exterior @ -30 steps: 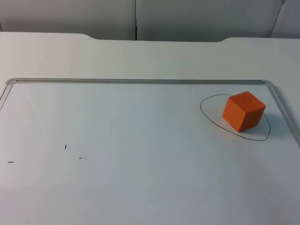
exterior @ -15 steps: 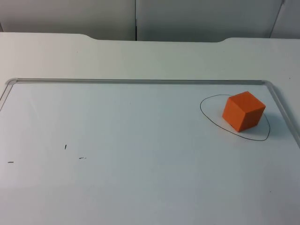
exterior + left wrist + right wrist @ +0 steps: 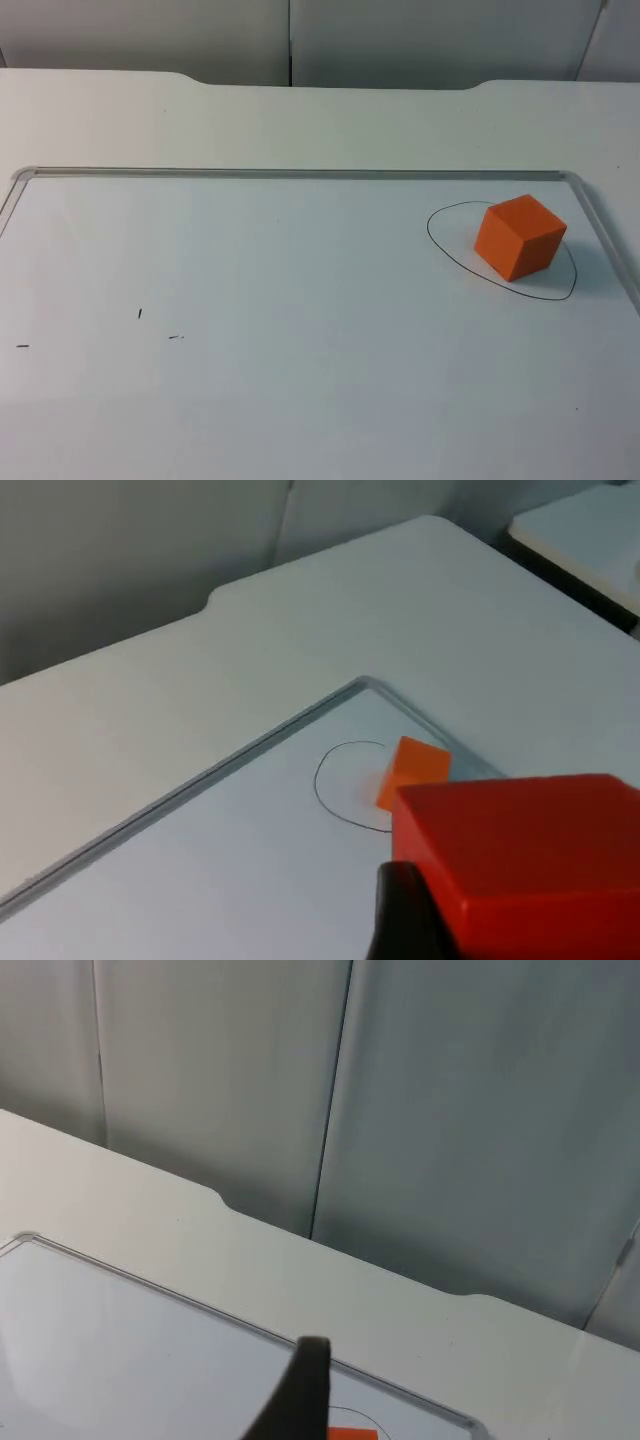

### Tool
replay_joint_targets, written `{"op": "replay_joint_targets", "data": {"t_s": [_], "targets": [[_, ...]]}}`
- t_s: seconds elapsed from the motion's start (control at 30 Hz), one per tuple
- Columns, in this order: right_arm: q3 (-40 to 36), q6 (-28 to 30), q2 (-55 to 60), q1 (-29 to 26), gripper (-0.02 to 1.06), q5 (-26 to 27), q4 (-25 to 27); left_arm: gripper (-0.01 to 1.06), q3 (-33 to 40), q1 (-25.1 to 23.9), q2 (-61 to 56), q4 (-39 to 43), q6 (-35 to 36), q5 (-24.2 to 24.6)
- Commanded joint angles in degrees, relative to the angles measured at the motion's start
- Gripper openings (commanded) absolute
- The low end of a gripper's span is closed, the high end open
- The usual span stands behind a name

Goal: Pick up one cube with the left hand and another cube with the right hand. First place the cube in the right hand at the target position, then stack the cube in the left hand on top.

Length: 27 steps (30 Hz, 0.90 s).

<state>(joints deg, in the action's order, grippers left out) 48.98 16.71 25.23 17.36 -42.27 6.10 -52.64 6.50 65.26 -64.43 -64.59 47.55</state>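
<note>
An orange cube [image 3: 519, 237] sits at the right of the top view, inside a thin black drawn ring [image 3: 447, 250] on the white board [image 3: 300, 330], which has a raised pale rim running along its far and right edges. A few small dark marks [image 3: 140, 313] dot the board at lower left of that view. In the left wrist view the left gripper [image 3: 470, 920] is pinching a red cube [image 3: 525, 860], held close to the lens, with the orange cube [image 3: 412, 768] and the ring [image 3: 330, 785] farther off on the board. In the right wrist view one black fingertip [image 3: 300, 1395] of the right gripper stands before the grey partition wall [image 3: 400, 1090], with a sliver of the orange cube [image 3: 352, 1434] just beside it; whether its fingers are spread or pressed together I cannot tell.
</note>
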Motion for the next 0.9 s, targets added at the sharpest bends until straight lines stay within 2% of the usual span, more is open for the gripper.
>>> {"op": "replay_joint_targets", "data": {"t_s": [0.0, 0.03, 0.07, 0.1, 0.13, 0.17, 0.2, 0.23, 0.3, 0.33, 0.37, 0.43, 0.5, 0.53, 0.57, 0.6, 0.63, 0.77, 0.87], "targets": [[-0.4, -0.2, -0.3, -0.2, 0.85, 0.1, 0.4, 0.06, -4.0, 4.5, 5.4, -1.9, -2.4, -0.6], [-0.4, -0.2, -0.3, -0.2, 0.85, 0.1, 0.4, 0.06, -4.7, 5.5, 6.3, -1.9, -2.7, -1.6], [-0.4, -0.2, -0.3, -0.2, 0.85, 0.1, 0.4, 0.06, -7.4, 10.9, 10.4, -1.9, -4.6, -5.3], [-0.4, -0.2, -0.3, -0.2, 0.85, 0.1, 0.4, 0.06, -8.2, 12.0, 11.3, -1.9, -5.2, -7.1], [-0.4, -0.2, -0.3, -0.2, 0.85, 0.1, 0.4, 0.06, -9.7, 15.0, 14.6, -2.3, -6.3, -10.6], [-0.4, -0.2, -0.3, -0.2, 0.85, 0.1, 0.4, 0.06, -9.7, 15.0, 14.6, -2.3, -6.3, -10.6], [-0.4, -0.2, -0.3, -0.2, 0.85, 0.1, 0.4, 0.06, -11.1, 17.8, 17.0, -3.5, -8.0, -14.2], [-0.4, -0.2, -0.3, -0.2, 0.85, 0.1, 0.4, 0.06, -12.7, 20.8, 20.7, -6.0, -10.3, -18.3], [-0.4, -0.2, -0.3, -0.2, 0.85, 0.1, 0.4, 0.06, -14.3, 23.4, 25.3, -10.9, -14.7, -21.6], [-0.4, -0.2, -0.3, -0.2, 0.85, 0.1, 0.4, 0.06, -15.8, 25.1, 28.9, -17.6, -20.5, -22.0], [-0.4, -0.2, -0.3, -0.2, 0.85, 0.1, 0.4, 0.06, -15.8, 25.1, 28.9, -17.6, -20.5, -22.0], [-0.4, -0.2, -0.3, -0.2, 0.85, 0.1, 0.4, 0.06, -17.0, 26.0, 32.4, -24.9, -26.8, -20.1], [-0.4, -0.2, -0.3, -0.2, 0.85, 0.1, 0.4, 0.06, -18.5, 26.6, 37.3, -35.5, -39.4, -14.7], [-0.4, -0.2, -0.3, -0.2, 0.85, 0.1, 0.4, 0.06, -19.7, 26.6, 39.5, -35.5, -42.0, -11.0], [-0.4, -0.2, -0.3, -0.2, 0.85, 0.1, 0.4, 0.06, -19.7, 26.6, 39.5, -35.5, -42.0, -11.0], [-0.4, -0.1, -0.3, -0.2, 0.85, 0.2, 0.4, 0.06, -21.4, 26.8, 42.4, -35.5, -44.1, -8.1], [-0.4, -0.1, -0.3, -0.2, 0.85, 0.2, 0.3, 0.06, -22.9, 27.1, 44.2, -35.5, -44.7, -7.4], [-0.4, -0.1, -0.3, -0.2, 0.85, 0.2, 0.2, 0.06, -25.9, 27.9, 48.8, -35.5, -46.1, -7.3], [-0.4, -0.1, -0.3, -0.2, 0.85, 0.2, 0.2, 0.06, -29.4, 28.2, 53.2, -35.5, -47.5, -5.3]]}}
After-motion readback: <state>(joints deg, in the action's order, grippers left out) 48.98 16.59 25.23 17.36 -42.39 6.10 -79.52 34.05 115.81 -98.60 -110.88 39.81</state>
